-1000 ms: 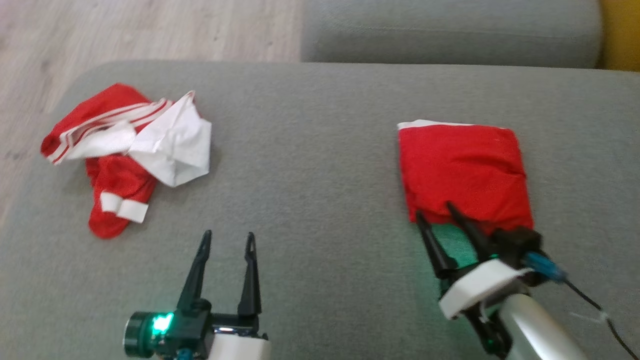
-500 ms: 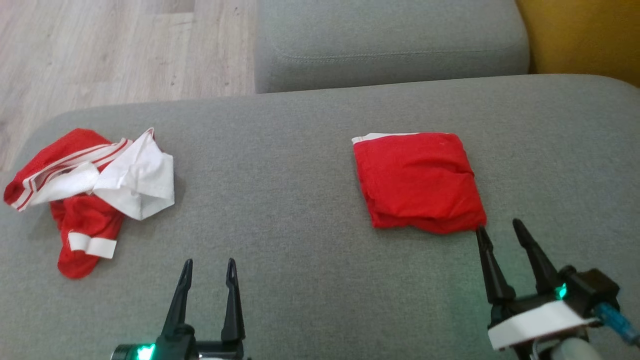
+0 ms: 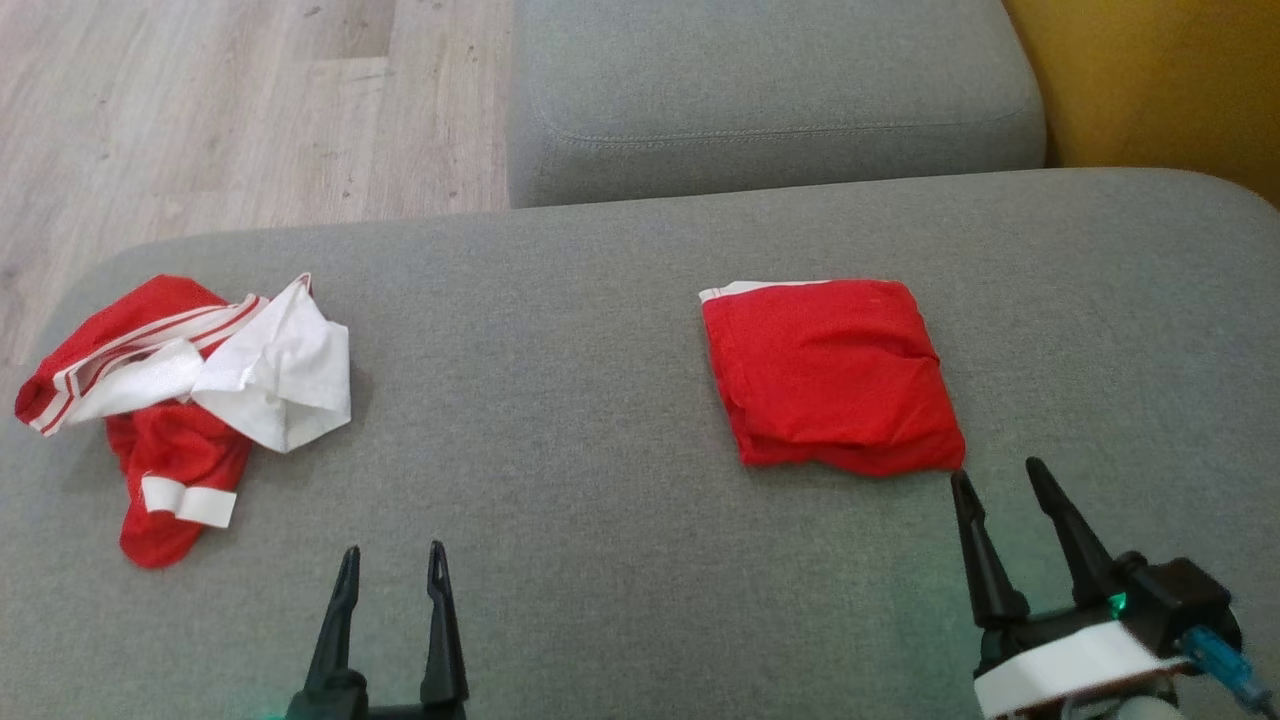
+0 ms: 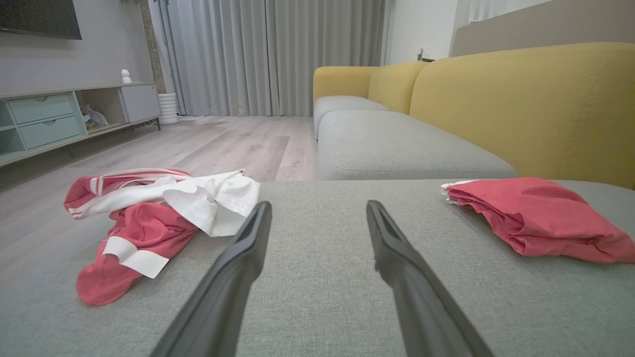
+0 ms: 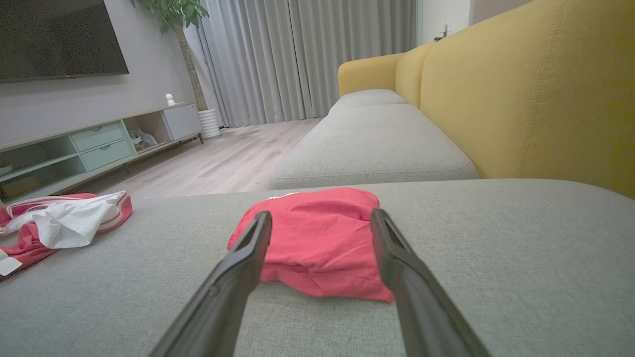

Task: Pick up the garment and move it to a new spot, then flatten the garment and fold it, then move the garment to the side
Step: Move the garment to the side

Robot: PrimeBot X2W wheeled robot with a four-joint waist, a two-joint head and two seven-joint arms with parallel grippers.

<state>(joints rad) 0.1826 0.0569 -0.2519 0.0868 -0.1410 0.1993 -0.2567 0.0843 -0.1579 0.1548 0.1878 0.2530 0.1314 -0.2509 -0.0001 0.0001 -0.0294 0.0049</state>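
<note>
Folded red garment [image 3: 830, 375] is lying centre-right of frame on grey cushion [image 3: 600, 450], just above-left of right gripper [image 3: 997, 472], whose fingers are standing wide apart, gripping nothing. Left gripper [image 3: 393, 549], btm left, is also gaping wide, empty. Crumpled red/white garment [image 3: 190, 390] is sitting far left.

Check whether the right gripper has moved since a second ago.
Yes. Against the folded red garment, the right gripper has pulled back toward the robot: its fingertips overlapped the near edge, now they sit clear of it.
</note>
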